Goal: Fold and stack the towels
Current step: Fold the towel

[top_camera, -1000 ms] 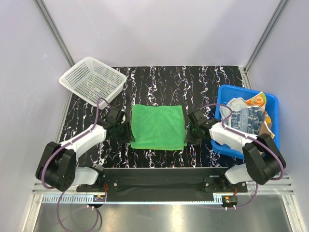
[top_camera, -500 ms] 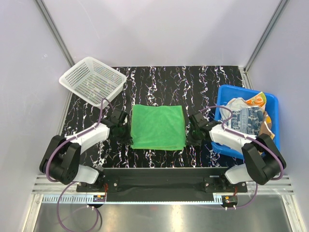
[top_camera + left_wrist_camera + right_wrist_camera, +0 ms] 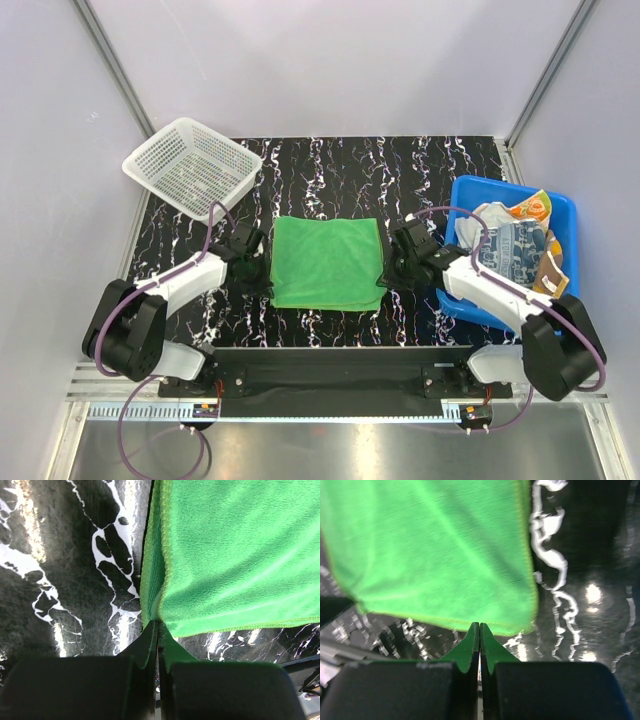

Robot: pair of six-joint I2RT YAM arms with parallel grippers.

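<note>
We see one green towel point(image 3: 328, 262) lying flat in the middle of the tabletop point(image 3: 330, 170), already folded into a near-square, with layered edges showing along its left side. Its cloth is plain and fuzzy, with a stitched hem. The left jaws are closed tight on the near-left corner, where the cloth puckers into their tips. The right jaws are closed and empty above the near hem, close to the right corner. The left pair sits low against the black, white-veined surface and the right pair is raised above it, one at either side of the towel.

More towels point(image 3: 512, 240) are bunched in the blue tub point(image 3: 562, 204) at the right edge. We make out an orange one, a dark patterned one and a bit of yellow-brown. The right arm point(image 3: 490, 288) crosses in front of the tub's near-left corner. A white mesh basket point(image 3: 190, 165) stands at the far-left corner, well apart from the green towel.
</note>
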